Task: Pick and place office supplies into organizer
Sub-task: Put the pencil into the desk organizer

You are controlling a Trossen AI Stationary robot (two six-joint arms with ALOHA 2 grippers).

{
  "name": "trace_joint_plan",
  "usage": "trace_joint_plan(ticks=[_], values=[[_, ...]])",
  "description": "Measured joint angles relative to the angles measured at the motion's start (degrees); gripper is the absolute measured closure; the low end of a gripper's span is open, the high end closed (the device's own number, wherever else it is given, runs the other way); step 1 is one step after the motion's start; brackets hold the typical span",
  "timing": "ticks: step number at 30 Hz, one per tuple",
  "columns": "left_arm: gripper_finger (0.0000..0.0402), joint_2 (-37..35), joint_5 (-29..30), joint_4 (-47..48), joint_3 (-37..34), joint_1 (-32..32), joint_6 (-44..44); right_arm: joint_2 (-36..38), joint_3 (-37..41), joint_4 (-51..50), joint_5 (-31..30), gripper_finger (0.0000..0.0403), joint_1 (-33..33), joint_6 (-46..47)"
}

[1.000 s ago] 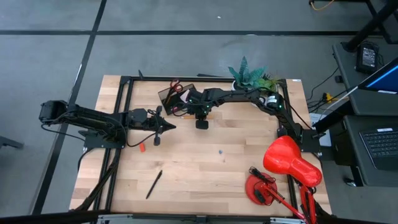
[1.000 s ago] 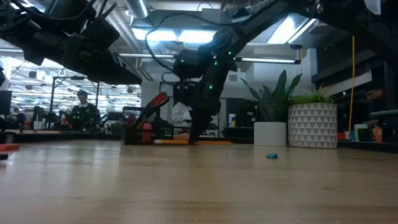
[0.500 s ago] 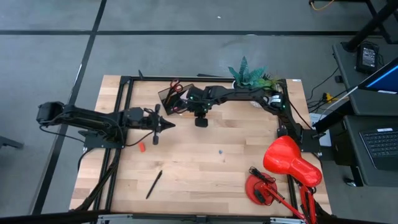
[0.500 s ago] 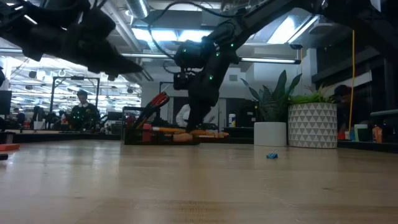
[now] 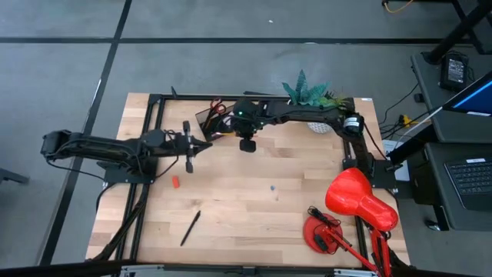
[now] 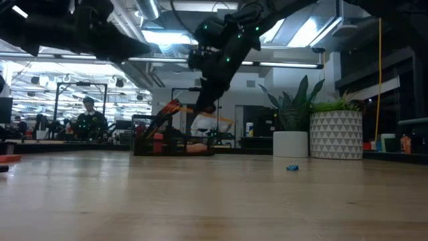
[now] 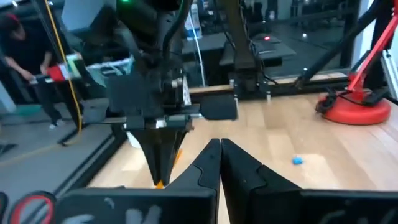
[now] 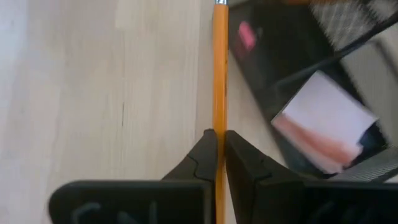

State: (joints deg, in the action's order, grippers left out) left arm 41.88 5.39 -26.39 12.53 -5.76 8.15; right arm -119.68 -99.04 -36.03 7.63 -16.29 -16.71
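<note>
Wood table (image 5: 254,208), pencil (image 8: 219,93) in right hand (image 8: 217,146)

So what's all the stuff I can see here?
table: one, light wood, under both arms
organizer: one, dark, far side of table
scissors: one pair, red handles, in the organizer
sticky-note pad: one, pink, in the organizer
pencil: one, orange, held by the right gripper
eraser: one, red, on the table near the left arm
pen: one, black, front left of table
small bit: one, blue, mid-table
lamp: one, red, right side of table
plants: two, green, white pots, far right
people: a few, back in the room
left gripper: jaws shut, empty
right gripper: jaws shut on the pencil
</note>
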Motion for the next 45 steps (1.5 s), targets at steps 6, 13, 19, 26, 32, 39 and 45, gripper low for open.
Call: trace_joint_plan(ticks=[6,13,19,26,32,39,45], values=[[0.0372,-2.1,-0.9,-2.6,0.0,0.0,2.2,2.9,0.0,1.8,0.0,0.038,0.0,-0.4],[0.0296,-2.8,-0.6,-2.6,0.0,0.0,-0.4,6.1,0.0,3.7,-0.1,0.038,-1.1,-1.7],[0.0236,-2.3,2.8,-2.7,0.0,0.0,-3.3,8.1,0.0,7.6,0.0,0.038,-1.2,-2.7],[0.0209,0.6,9.1,-6.9,0.0,0.0,-3.9,8.9,-0.1,13.2,0.0,0.038,-1.2,-4.5],[0.0206,3.1,11.2,-12.5,0.0,0.0,-2.2,9.8,-0.1,17.4,1.5,0.038,-1.2,-5.2],[0.0206,5.5,11.6,-19.2,0.0,-1.4,-2.0,10.1,-0.1,19.9,7.5,0.038,-1.1,-5.2],[0.0206,6.5,9.8,-24.0,0.0,-4.4,-3.2,10.1,-0.1,20.4,7.7,0.038,-0.5,-5.3]])
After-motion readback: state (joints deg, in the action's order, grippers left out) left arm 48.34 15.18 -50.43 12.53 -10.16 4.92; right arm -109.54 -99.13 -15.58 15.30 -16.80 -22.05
